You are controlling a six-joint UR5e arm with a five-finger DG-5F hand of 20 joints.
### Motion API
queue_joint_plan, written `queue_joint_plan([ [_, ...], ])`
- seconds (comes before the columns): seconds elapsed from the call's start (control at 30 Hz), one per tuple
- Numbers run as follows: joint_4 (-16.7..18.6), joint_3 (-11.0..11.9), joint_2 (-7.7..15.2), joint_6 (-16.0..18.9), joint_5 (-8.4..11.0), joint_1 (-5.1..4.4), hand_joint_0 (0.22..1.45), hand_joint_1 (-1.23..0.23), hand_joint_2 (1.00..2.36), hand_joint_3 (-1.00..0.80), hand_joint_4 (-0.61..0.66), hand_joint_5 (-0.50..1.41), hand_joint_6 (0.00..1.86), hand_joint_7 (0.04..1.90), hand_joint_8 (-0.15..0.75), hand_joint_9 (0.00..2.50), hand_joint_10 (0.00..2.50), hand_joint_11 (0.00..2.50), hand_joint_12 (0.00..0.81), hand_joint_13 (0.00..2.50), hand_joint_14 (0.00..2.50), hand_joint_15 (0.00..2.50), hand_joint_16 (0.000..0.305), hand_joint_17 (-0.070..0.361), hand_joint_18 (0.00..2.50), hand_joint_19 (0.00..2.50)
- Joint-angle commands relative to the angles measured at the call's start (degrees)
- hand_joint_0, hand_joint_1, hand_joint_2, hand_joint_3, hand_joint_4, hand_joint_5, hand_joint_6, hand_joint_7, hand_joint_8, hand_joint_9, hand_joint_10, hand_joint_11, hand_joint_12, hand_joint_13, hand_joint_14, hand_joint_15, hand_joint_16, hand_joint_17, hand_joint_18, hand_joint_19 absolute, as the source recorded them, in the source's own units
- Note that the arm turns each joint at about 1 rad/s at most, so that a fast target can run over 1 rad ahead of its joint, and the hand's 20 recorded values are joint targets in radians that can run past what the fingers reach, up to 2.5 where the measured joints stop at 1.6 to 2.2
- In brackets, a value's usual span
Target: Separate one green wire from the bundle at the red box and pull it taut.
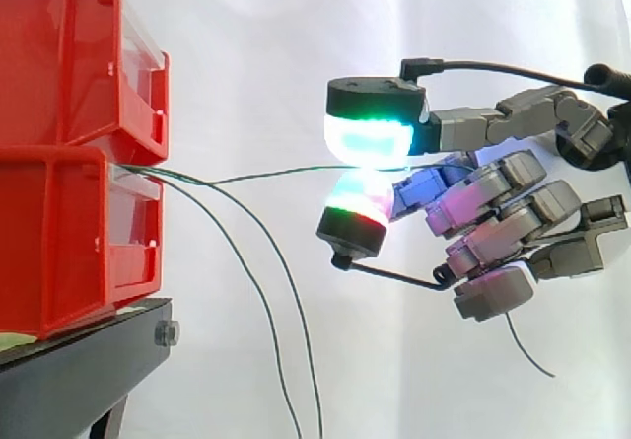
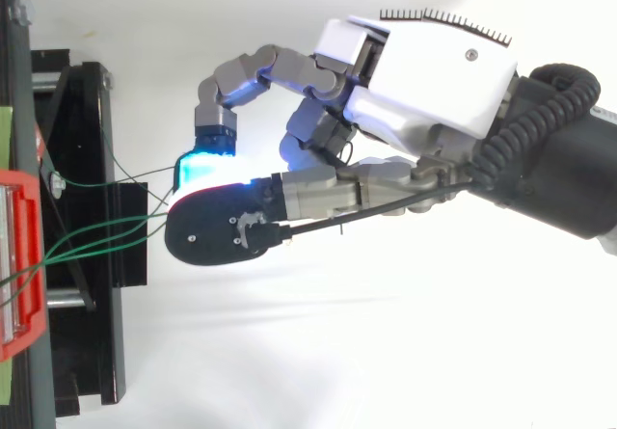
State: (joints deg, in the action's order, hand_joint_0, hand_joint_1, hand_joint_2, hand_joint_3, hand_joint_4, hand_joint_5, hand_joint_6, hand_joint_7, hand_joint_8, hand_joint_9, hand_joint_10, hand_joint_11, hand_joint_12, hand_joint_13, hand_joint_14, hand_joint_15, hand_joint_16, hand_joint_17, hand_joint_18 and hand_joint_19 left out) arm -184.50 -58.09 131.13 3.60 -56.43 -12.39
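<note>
the hand (image 2: 424, 72) pinches one green wire (image 1: 266, 175) between two glowing pads (image 1: 370, 133) – one above, one below – with its other fingers curled behind them. the wire runs almost straight and level from the pinch to the front of the lower red box (image 1: 69, 242), and its loose end dangles below the hand. two slack wires (image 1: 247, 273) leave the same front and droop past the edge of the black stand (image 1: 79, 370) – it carries the stacked boxes before a white curtain (image 1: 246, 54).

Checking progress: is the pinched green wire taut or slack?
Nearly taut: the wire runs almost straight from red box to the hand.
</note>
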Motion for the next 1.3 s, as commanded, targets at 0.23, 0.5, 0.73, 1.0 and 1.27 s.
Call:
queue_joint_plan([
  [0.23, 0.02, -0.10, 0.00, 0.00, 0.09, 0.00, 0.61, -0.74, 1.02, -0.10, 0.09, -0.11, 0.91, 1.23, 0.302, 1.51, 1.20, 1.42, 0.376, 1.41, 2.03, 0.91, 0.061, 0.137, 1.31, 1.20],
  [0.5, 0.99, -2.65, 0.00, 0.35, 0.09, -0.35, 0.61, -0.75, 1.02, -0.07, 0.06, -0.09, 0.90, 1.26, 0.318, 1.56, 1.17, 1.44, 0.396, 1.45, 2.01, 0.91, 0.065, 0.146, 1.35, 1.18],
  [0.73, 2.04, -3.70, 0.00, 1.67, 0.00, -0.79, 0.61, -0.76, 1.01, -0.06, 0.05, -0.09, 0.89, 1.26, 0.324, 1.60, 1.14, 1.47, 0.410, 1.47, 2.00, 0.92, 0.068, 0.153, 1.38, 1.16],
  [1.0, 4.24, -3.88, 0.00, 1.67, 0.09, -1.76, 0.61, -0.77, 1.01, -0.04, 0.04, -0.08, 0.89, 1.28, 0.335, 1.65, 1.12, 1.49, 0.408, 1.50, 1.99, 0.91, 0.069, 0.155, 1.42, 1.16],
  [1.27, 4.77, -3.97, 0.00, 1.49, 0.00, -1.76, 0.61, -0.77, 1.01, -0.04, 0.04, -0.08, 0.89, 1.27, 0.334, 1.66, 1.12, 1.49, 0.408, 1.50, 1.97, 0.91, 0.070, 0.158, 1.42, 1.15],
])
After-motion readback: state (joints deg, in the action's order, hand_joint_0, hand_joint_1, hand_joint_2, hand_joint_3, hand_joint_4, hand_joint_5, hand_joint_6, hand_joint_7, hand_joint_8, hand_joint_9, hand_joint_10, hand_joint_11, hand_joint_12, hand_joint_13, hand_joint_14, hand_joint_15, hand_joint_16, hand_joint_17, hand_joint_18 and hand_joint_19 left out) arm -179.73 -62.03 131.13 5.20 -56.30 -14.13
